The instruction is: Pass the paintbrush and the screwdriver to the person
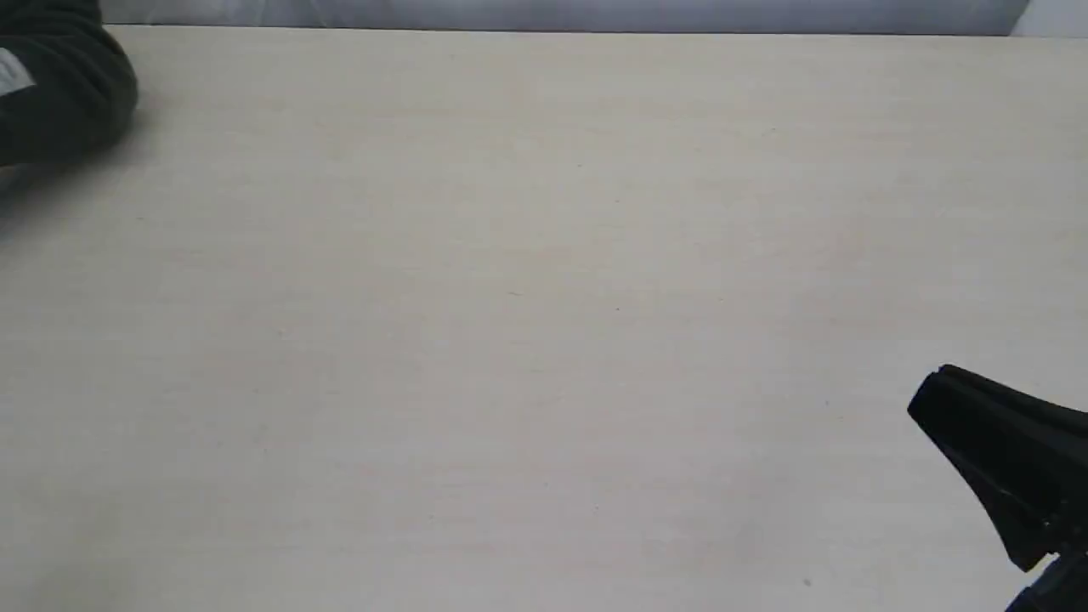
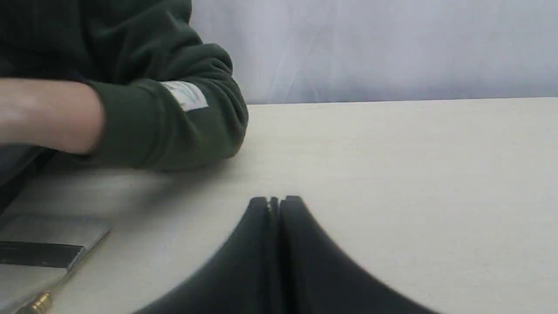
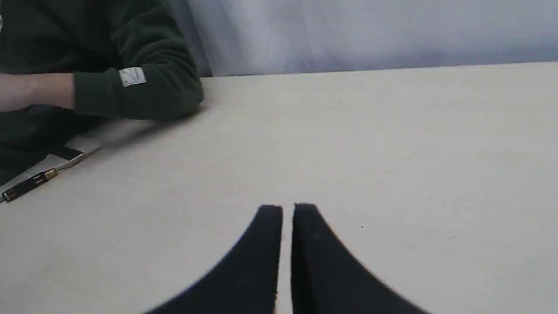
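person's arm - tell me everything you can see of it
The person's arm wears a dark green long sleeve of soft, knit-looking fabric, with a small pale label sewn near the cuff. Bare wrist comes out of the cuff; the hand is cut off by the frame. The sleeve seems to rest on the pale table, at the far left corner in the exterior view, casting a soft shadow.

Person (image 3: 130,87): green sleeve, forearm down. Paintbrush (image 3: 85,145) & screwdriver (image 3: 28,185) lie flat, side by side, nr sleeve.
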Action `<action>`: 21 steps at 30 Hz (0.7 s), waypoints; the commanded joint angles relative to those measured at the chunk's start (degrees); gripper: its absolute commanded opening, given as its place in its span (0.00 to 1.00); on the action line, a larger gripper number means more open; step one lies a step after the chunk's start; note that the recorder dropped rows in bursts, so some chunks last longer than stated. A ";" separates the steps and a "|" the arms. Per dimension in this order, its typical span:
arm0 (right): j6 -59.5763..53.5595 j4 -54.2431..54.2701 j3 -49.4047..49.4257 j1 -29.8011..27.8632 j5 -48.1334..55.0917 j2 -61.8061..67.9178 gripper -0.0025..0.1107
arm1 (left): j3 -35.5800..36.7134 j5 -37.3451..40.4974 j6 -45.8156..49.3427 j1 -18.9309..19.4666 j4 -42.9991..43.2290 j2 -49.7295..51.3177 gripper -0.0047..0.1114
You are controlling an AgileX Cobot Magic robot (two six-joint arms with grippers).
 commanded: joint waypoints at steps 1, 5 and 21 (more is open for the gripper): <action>-1.34 -0.23 0.17 -0.14 0.94 -2.44 0.06 | 0.12 -0.59 -0.12 -0.37 -0.28 -0.14 0.04; -2.98 -0.23 0.17 -0.14 1.22 -4.40 0.06 | 0.12 -0.59 -0.12 -0.37 -0.28 -0.14 0.04; -6.77 -0.23 0.17 -0.14 0.14 -5.36 0.06 | 0.12 -0.61 -0.12 -0.37 -0.18 -0.14 0.04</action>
